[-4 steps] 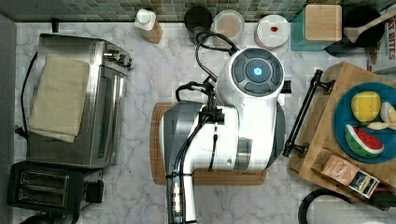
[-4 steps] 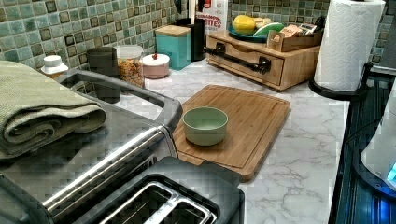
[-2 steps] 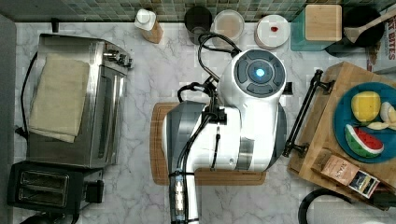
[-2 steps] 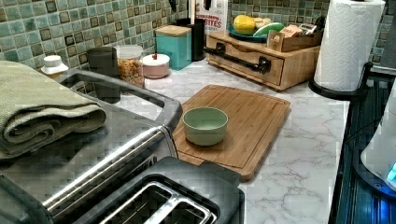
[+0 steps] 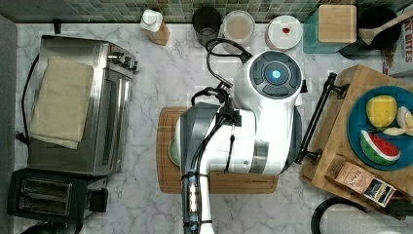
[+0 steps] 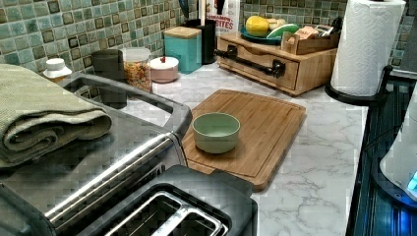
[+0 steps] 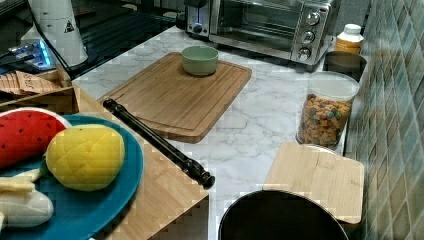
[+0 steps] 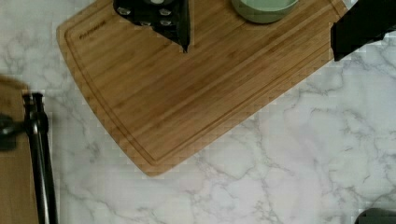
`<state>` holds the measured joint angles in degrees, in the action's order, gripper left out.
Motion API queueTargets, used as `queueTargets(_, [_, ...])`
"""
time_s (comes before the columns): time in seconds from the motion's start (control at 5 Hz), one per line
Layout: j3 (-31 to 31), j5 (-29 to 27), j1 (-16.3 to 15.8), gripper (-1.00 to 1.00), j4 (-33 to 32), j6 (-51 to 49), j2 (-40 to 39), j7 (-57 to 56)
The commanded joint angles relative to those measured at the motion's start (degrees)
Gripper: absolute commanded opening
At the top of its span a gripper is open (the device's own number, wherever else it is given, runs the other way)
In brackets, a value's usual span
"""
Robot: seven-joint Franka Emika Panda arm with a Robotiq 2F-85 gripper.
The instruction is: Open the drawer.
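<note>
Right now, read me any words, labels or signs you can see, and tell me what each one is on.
"BITES": box at the top view's right edge.
"...MON ...ITES", partly hidden: same box, left view.
Warning triangle, symbol unreadable: white arm base.
Cutting board engraving: too blurred.
Packets on the drawer box: too small.

The Panda arm (image 5: 234,141) pretty much hogs the middle of the top view, white and grey links folded over on themselves, black cables running along the shell. Its round cap with the glowing blue dot (image 5: 276,74) faces straight up at the camera. In the right view the white base (image 7: 57,30) stands in the right view's upper left corner. In the wrist view, two dark gripper fingers (image 8: 161,14) show with a wide gap between them, nothing held.
</note>
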<state>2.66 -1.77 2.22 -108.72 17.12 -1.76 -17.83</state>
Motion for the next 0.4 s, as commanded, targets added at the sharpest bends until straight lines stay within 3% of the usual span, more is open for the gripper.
queueTargets(0.2, [5.04, 5.99, 4.42, 1.0, -5.2, 11.42, -0.49, -15.48])
queueTargets(0.4, [5.92, 4.02, 6.4, 1.0, -3.28, 11.61, -3.42, -21.23])
